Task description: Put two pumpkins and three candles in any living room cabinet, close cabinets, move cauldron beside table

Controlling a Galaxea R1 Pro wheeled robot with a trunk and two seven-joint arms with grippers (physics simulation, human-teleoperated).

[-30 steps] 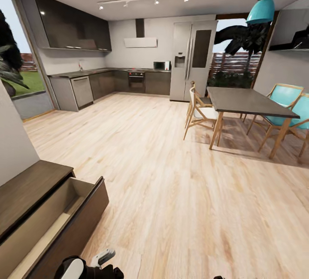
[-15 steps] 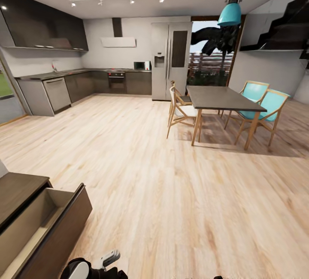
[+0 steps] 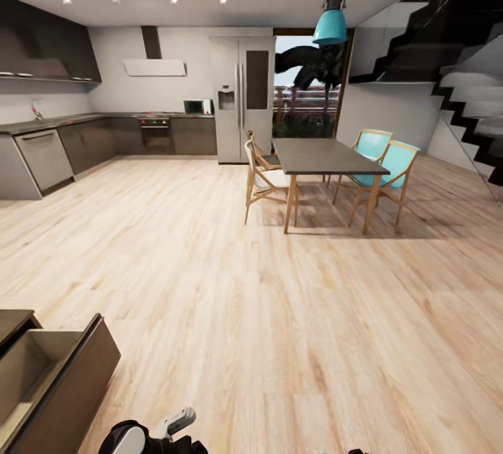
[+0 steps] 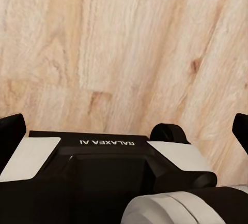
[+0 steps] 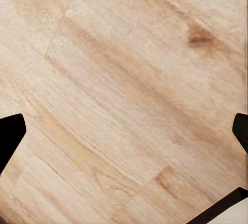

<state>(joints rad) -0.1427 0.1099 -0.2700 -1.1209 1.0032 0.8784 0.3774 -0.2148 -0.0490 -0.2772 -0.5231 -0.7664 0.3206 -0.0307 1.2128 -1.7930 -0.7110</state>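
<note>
The dark-brown cabinet (image 3: 78, 378) sits at the lower left of the head view. One of its drawers is pulled out, and the part of its pale inside (image 3: 26, 369) that I can see holds nothing. The pumpkins, candles and cauldron are out of view. My left gripper (image 4: 125, 125) is open over bare wooden floor, its dark fingertips (image 4: 11, 131) far apart, with part of my own body below it. My right gripper (image 5: 125, 131) is open too, fingertips (image 5: 10, 131) spread wide above floorboards. A piece of my left arm (image 3: 150, 434) pokes in at the head view's lower edge.
A dark dining table (image 3: 325, 156) with wooden and turquoise chairs (image 3: 385, 169) stands ahead at the right. Behind it are a fridge (image 3: 241, 98) and kitchen counters (image 3: 105, 134). Black stairs (image 3: 471, 101) rise at the far right. Wide wooden floor (image 3: 265, 300) lies between.
The head view has swung to the right: the cabinet slid toward the left edge, the dining table moved toward the middle and the stairs came into sight. Both grippers stay open.
</note>
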